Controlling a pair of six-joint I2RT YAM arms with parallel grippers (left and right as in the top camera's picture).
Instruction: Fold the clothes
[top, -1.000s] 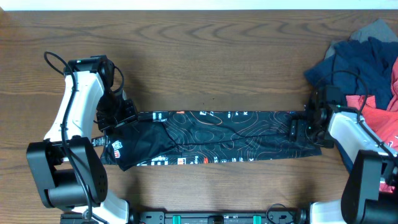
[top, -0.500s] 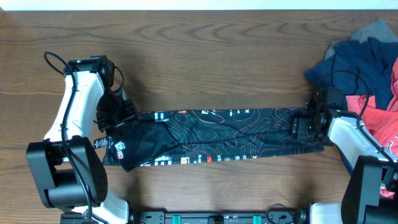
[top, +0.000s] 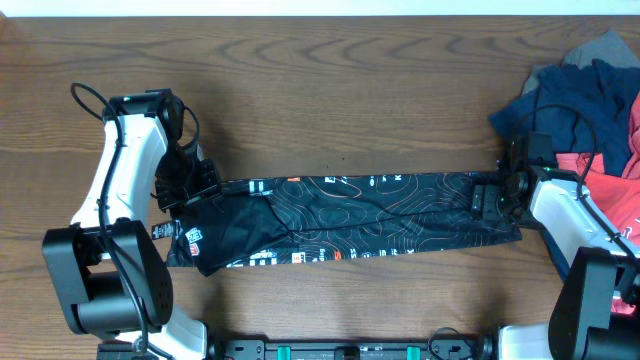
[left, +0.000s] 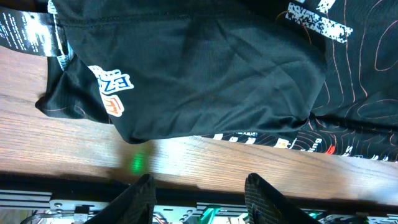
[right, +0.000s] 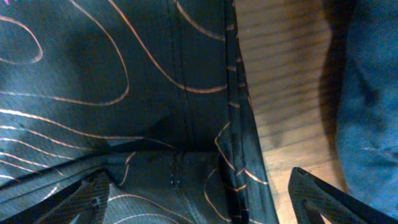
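A black jersey (top: 350, 220) with thin orange contour lines lies folded into a long strip across the table. My left gripper (top: 188, 195) hovers over its left end. In the left wrist view that gripper (left: 202, 196) is open with nothing between its fingers, and the jersey (left: 199, 74) with its logo lies beyond them. My right gripper (top: 492, 200) is over the strip's right end. The right wrist view shows it (right: 205, 199) wide open, straddling the jersey's (right: 124, 93) hemmed edge, which lies flat on the wood.
A heap of other clothes sits at the right edge: navy (top: 580, 100), coral-red (top: 600, 180) and grey (top: 610, 45). The navy cloth (right: 367, 106) lies close to my right fingers. The table's front edge (left: 186, 165) runs behind my left fingers.
My right gripper has opened wider and shifted slightly right and away from the front edge; the jersey's right end lies loose on the table. The left arm has not moved.
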